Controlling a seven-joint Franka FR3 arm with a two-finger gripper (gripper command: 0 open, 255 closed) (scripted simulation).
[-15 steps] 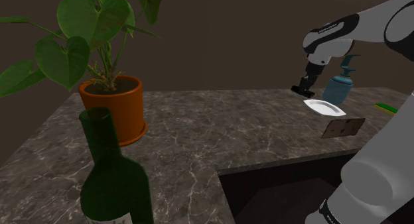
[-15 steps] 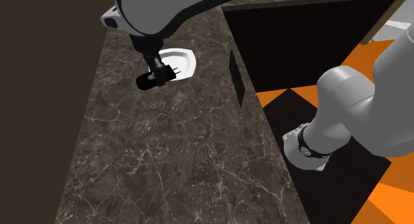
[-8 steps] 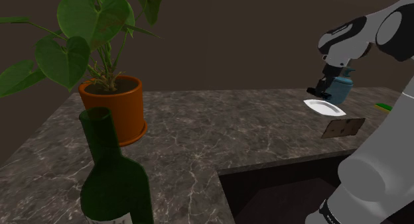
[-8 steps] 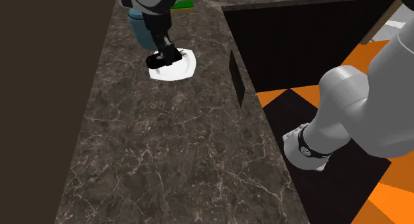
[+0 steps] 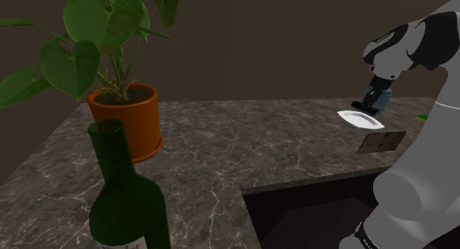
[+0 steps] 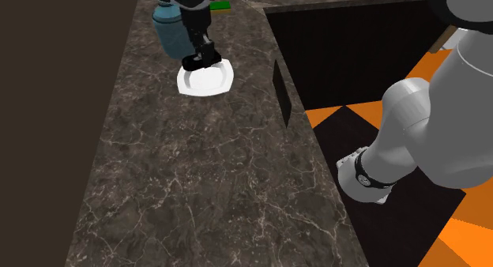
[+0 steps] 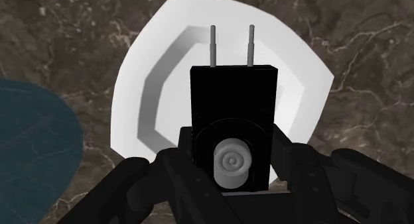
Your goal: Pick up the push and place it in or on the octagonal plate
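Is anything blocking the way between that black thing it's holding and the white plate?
Nothing visible does. The tool clasps the black push-button block, and the white octagonal plate lies right beneath it. The teal bottle stands off to the side.

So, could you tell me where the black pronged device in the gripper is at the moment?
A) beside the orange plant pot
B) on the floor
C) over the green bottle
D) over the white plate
D: the wrist view shows the gripper clasping the black device with the white plate directly beyond it.
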